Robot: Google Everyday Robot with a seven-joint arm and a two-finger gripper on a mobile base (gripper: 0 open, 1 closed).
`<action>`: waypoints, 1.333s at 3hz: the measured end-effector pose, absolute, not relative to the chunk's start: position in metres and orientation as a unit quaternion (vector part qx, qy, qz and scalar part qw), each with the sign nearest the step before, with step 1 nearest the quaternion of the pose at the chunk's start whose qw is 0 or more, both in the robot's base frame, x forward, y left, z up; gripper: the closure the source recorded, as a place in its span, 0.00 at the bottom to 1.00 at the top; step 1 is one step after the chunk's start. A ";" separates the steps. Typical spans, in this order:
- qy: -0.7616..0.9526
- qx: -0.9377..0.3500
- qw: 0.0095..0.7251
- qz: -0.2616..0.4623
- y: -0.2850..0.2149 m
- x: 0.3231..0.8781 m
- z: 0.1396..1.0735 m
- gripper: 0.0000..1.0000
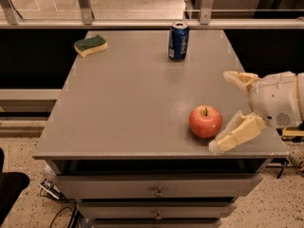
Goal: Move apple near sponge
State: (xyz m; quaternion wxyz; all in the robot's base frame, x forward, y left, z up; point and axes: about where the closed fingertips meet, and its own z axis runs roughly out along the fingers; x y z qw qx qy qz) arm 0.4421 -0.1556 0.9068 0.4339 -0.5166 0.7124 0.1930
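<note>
A round red apple with a short stem sits on the grey table near its front right corner. The sponge, dark green on top and pale yellow below, lies at the far left corner. My gripper comes in from the right, just right of the apple, with its cream fingers spread wide. One finger lies low beside the apple's front right, the other is behind and to the right. It holds nothing.
A blue soda can stands upright at the far middle of the table. Drawers sit under the table's front edge. A metal rail runs behind the table.
</note>
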 end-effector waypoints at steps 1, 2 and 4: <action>0.704 -0.515 0.444 0.205 -0.152 0.454 0.890 0.00; 0.697 -0.516 0.448 0.217 -0.145 0.463 0.874 0.00; 0.690 -0.521 0.444 0.234 -0.133 0.469 0.858 0.18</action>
